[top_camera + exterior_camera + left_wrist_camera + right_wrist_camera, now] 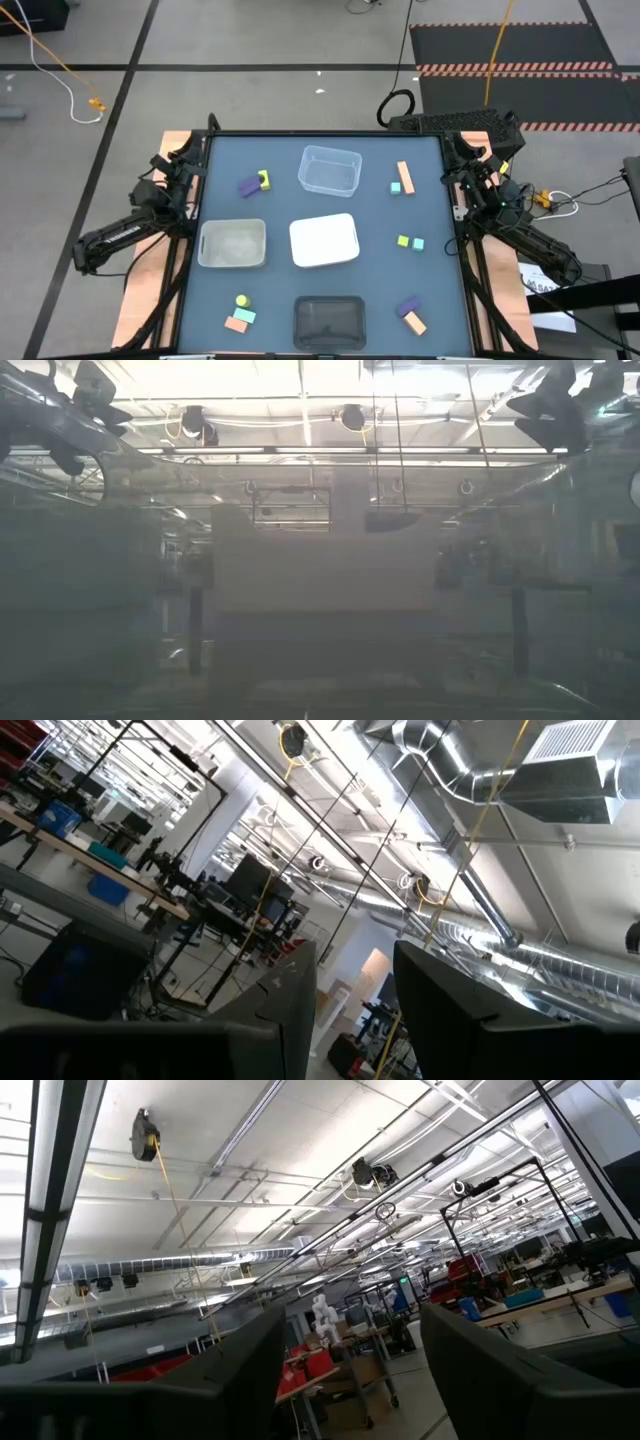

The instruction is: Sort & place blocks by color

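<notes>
Small blocks lie in loose groups on the dark table top. A purple block and a yellow one lie at the far left. An orange bar and a teal cube lie at the far right. At mid right are a yellow-green and a teal cube. My left gripper is drawn back at the table's left edge and my right gripper at its right edge. Both point up into the room, open, with nothing between their fingers.
A clear bin stands at the far middle, a frosted bin at mid left, a white bin in the centre and a dark bin at the near edge. More blocks lie near left and near right.
</notes>
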